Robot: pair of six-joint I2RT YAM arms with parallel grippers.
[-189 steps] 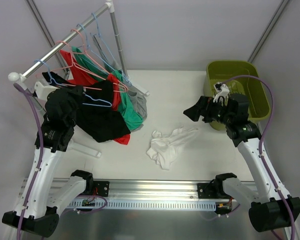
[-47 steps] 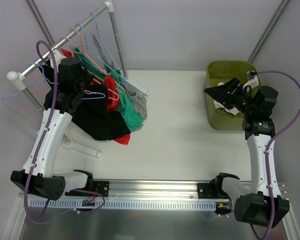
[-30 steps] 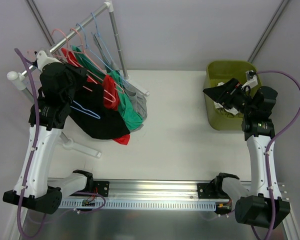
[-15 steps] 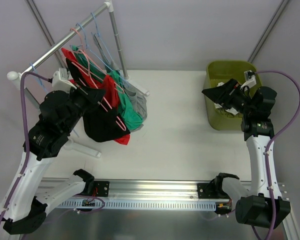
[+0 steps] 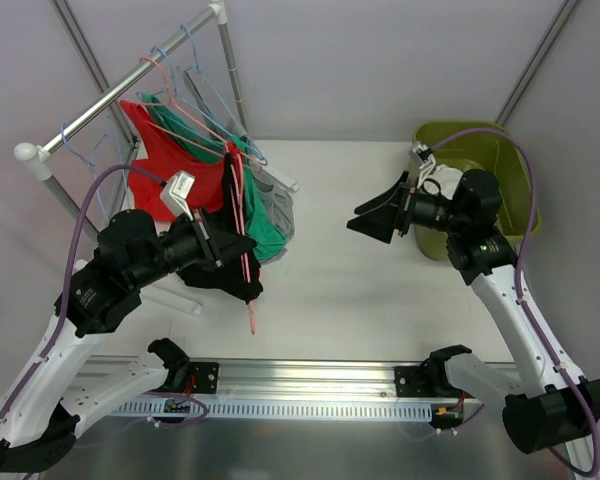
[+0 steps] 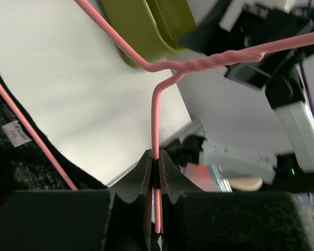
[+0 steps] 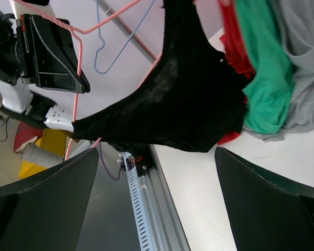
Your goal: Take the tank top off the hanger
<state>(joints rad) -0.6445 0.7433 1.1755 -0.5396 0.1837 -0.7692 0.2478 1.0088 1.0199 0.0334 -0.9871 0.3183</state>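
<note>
Only the left wrist view shows the left gripper [image 6: 156, 166] pinched tight on the pink hanger [image 6: 155, 120]. From above, the black tank top [image 5: 230, 280] drapes it, apparently clear of the rack [image 5: 100, 100]; the right gripper [image 5: 377, 222] gapes empty.

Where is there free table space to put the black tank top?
The tabletop is bare between the hanging clothes and the green bin, forward to the metal rail. The back left is crowded: the rack, and the left gripper shut on the pink hanger carrying the black tank top.
</note>
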